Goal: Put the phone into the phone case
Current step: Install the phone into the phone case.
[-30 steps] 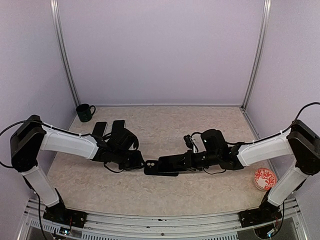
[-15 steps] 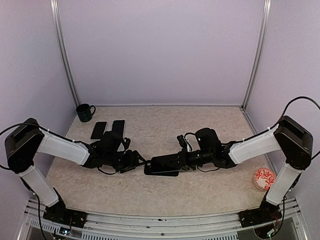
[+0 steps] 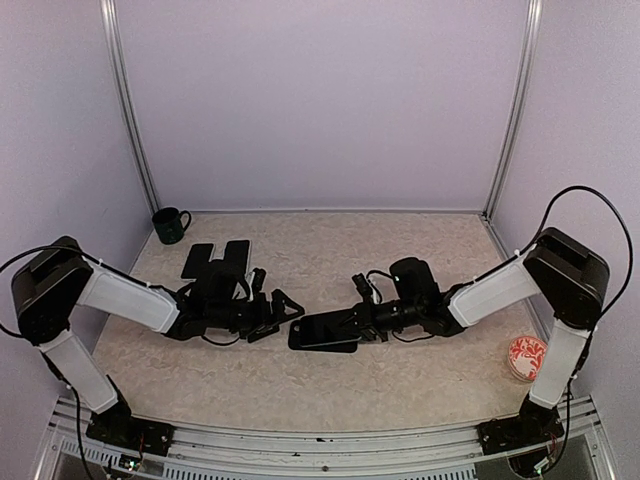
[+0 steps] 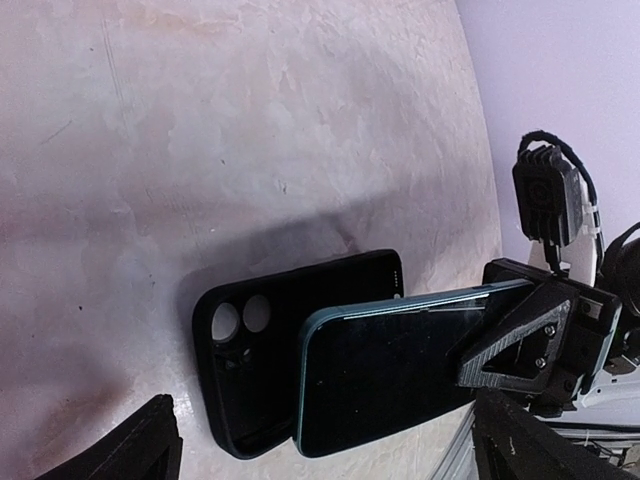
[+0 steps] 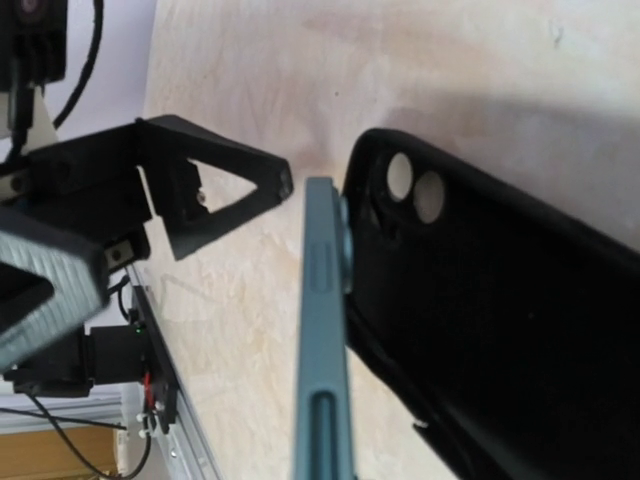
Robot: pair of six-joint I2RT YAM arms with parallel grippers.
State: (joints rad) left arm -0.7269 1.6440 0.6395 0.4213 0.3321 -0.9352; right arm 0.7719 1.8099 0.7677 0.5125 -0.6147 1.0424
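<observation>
Phone (image 4: 390, 375): teal-edged, dark screen. It was pinched at one short end by the right gripper (image 3: 365, 322), jaws pressed together on it. It sat near the middle of the table (image 3: 400, 250), somewhat toward the near edge.

Phone case (image 4: 250, 370): black, lying flat on the table directly under the phone. The phone overlapped most of the case but sat skewed and tilted, not seated inside the rim. The two camera cutouts at the case's left end were uncovered, with table surface showing through them. In the right wrist view, the phone's camera end met the case rim beside the cutouts.

Left gripper (image 3: 283, 315): fingers spread wide, holding nothing, just beside the case's left end and apart from it.

Other containers:
- Dark green mug (image 3: 170, 225) upright in the far left corner; interior not visible.
- Small round dish (image 3: 529, 357) with a red-and-white pattern near the right edge, toward the front; could not tell whether it held anything.

Also on the table: two flat dark slabs (image 3: 198, 260) (image 3: 236, 252) side by side near the mug; could not tell phones from cases.

Surface: beige, mottled like stone. Enclosure: plain lavender walls (image 3: 320, 100) with metal posts (image 3: 128, 110) at the back corners.
</observation>
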